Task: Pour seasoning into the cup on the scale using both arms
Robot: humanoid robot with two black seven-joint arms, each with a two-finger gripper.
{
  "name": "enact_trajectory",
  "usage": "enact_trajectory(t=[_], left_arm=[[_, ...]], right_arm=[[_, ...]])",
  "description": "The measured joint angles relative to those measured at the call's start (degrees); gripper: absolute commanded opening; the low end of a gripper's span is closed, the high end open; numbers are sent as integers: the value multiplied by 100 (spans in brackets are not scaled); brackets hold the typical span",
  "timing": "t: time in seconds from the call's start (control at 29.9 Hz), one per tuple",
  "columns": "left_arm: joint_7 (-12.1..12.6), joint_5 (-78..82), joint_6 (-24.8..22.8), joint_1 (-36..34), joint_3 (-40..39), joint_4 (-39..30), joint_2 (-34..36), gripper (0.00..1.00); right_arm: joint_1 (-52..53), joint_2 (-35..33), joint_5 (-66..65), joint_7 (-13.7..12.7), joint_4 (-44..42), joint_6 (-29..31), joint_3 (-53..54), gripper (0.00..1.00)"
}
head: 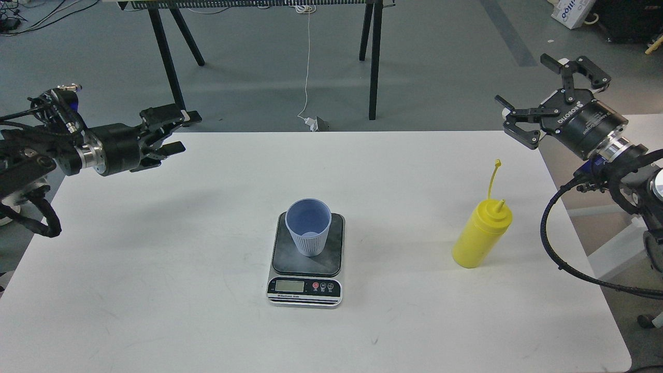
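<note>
The light-blue ribbed cup (308, 227) stands upright and empty on the dark plate of the scale (305, 285) in the middle of the white table (155, 290). The yellow seasoning bottle (481, 233) stands upright to the right of the scale, its cap strap sticking up. My right gripper (541, 90) is open and empty, high above the table's far right corner, well above and behind the bottle. My left gripper (173, 132) hangs over the table's far left edge, far from the cup; its fingers are wide open and hold nothing.
Black legs of another table (171, 67) stand on the grey floor behind. A white cable (308, 62) hangs down to a plug on the floor. A second white table (637, 145) stands to the right.
</note>
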Motion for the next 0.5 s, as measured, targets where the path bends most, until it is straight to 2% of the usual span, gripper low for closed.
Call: enact_trajectory(t=[0.17,0.5], left_arm=[[0,-479,0,53,-392,109,37,100],[0,-1164,0,59,-551,691,-2,100]], right_arm=[[82,274,-51,0,-236,0,3,99],[88,477,-56,0,-398,10,71,99]])
